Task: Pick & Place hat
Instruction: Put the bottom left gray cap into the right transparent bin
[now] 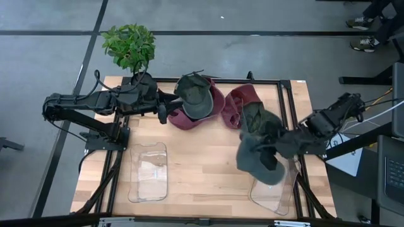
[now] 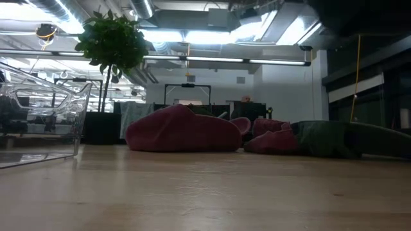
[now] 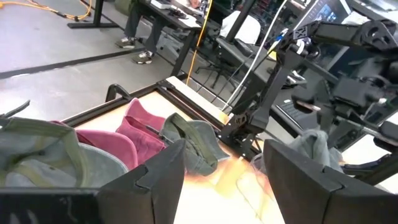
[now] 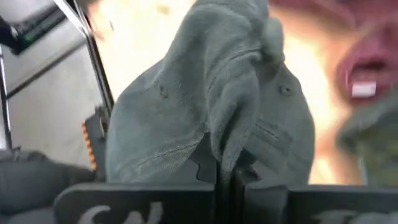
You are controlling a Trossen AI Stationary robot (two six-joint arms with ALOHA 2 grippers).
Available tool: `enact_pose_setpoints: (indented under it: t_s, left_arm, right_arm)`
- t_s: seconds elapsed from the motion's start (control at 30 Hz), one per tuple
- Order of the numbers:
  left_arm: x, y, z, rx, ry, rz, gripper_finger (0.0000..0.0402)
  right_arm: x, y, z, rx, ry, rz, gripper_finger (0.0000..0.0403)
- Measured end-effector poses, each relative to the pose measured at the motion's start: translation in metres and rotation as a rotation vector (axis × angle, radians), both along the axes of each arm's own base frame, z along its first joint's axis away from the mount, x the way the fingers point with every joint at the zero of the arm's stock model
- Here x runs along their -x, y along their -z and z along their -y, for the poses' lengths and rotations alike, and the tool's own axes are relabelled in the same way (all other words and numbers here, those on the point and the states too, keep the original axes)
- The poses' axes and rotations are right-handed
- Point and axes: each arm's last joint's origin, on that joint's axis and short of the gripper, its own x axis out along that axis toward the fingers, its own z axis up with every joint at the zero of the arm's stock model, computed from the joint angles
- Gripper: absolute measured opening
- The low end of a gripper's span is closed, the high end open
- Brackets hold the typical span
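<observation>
Several caps lie on the far half of the table. A green cap sits on top of a maroon cap. Further right, a second maroon cap touches another green one. My right gripper is shut on a grey-green cap over the far-left corner of the right clear tray. My left gripper is open. It waits just left of the stacked caps and touches nothing. My right gripper pinches a bunched fold of the grey-green cap's cloth between its two shut fingers. It comes from the table's right side. The rest of the cap spreads out beyond the fingertips, crumpled and slack.
A second clear tray stands on the near-left part of the table. A potted plant stands at the far-left corner, behind my left arm. Bare wood lies between the two trays. A black frame rail runs along the table's right side.
</observation>
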Motion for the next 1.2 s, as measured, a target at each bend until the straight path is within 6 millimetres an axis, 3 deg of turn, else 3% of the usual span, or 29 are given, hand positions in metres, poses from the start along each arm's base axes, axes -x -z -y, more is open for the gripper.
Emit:
enact_pose_setpoints:
  t_s: [0.17, 0.4, 0.93, 1.2]
  left_arm:
    - [0.000, 0.000, 0.000, -0.013, -0.005, -0.005, 0.0210]
    - [0.000, 0.000, -0.001, -0.025, -0.020, -0.006, 0.0210]
    - [0.000, 0.000, -0.001, -0.053, -0.015, -0.017, 0.0210]
    - [0.000, 0.000, -0.001, -0.056, -0.020, -0.017, 0.0210]
  right_arm:
    - [0.017, 0.012, -0.019, -0.023, -0.018, -0.073, 0.0002]
    - [0.031, 0.048, -0.037, 0.055, 0.008, -0.119, 0.0003]
    - [0.037, 0.134, -0.051, 0.096, 0.010, -0.165, 0.0004]
    - [0.040, 0.152, -0.050, 0.052, 0.017, -0.228, 0.0004]
